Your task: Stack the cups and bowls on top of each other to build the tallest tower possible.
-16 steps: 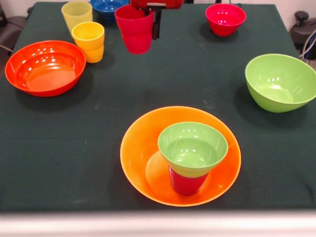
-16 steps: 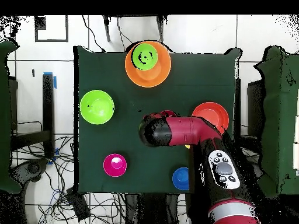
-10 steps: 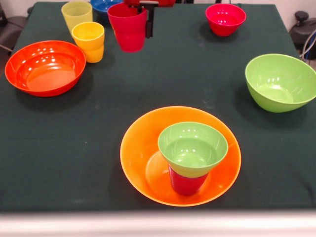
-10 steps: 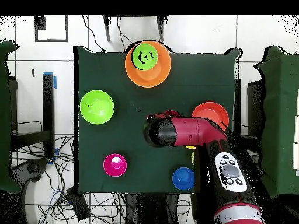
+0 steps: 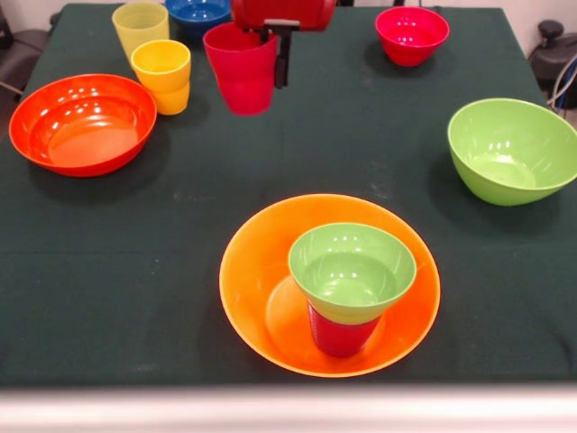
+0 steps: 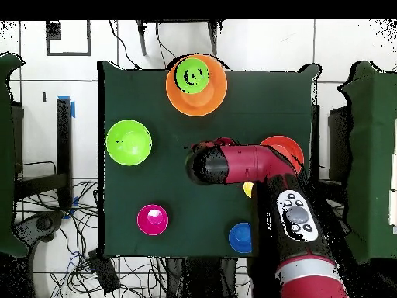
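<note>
End effector [image 5: 270, 50] pinching the rim of the red-pink cup [image 5: 242, 70], one finger [image 5: 282, 56] down the outer wall, the other hidden inside; cup upright, mouth up, apparently clear of the worktop [image 5: 297, 144], though contact underneath cannot be ruled out. Rim grip likely chosen so the base stays free for setting down into another vessel.

Just beside the end effector, on the picture's left: yellow-orange cup [image 5: 161, 75] and pale yellow cup [image 5: 140, 25]; blue bowl [image 5: 197, 13] close behind. Farther out that side, orange-red bowl [image 5: 82, 122]. On the other side, small red-pink bowl [image 5: 412, 34], and well apart, large green bowl [image 5: 512, 150].

Well in front of the end effector, the tower [image 5: 347, 289]: large yellow-orange bowl [image 5: 252, 271] as wide base, a reddish cup [image 5: 341, 336] standing in it, small green bowl [image 5: 352, 269] seated on that cup, mouth open upward. Probably the carried cup's destination; careful centring needed over such a narrow support.
</note>
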You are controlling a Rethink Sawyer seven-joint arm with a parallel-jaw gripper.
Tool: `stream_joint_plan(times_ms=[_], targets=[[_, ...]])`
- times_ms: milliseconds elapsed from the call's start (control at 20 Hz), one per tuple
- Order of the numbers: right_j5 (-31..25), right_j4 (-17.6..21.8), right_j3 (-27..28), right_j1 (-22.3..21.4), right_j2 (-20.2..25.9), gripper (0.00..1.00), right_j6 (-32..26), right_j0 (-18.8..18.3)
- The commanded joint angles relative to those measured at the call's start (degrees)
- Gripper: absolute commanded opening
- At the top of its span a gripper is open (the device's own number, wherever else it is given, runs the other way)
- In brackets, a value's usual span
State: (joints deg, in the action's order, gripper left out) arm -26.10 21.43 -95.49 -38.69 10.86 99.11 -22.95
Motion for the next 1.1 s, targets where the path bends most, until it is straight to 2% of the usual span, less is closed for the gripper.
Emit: stream_joint_plan(times_ms=[50, 250, 700, 950, 1100], targets=[[-7.8, -0.7, 10.2, 4.9, 3.6, 0.00, 1.2, 5.1], [-10.8, -1.9, 14.1, 6.0, 3.3, 0.00, 2.2, 7.5], [-21.7, -5.0, 24.5, 7.5, 2.7, 0.00, 2.2, 10.7], [-27.1, -6.0, 34.0, 11.3, 3.3, 0.00, 1.8, 12.3], [-27.4, -6.4, 36.8, 12.8, 3.3, 0.00, 1.8, 12.8]])
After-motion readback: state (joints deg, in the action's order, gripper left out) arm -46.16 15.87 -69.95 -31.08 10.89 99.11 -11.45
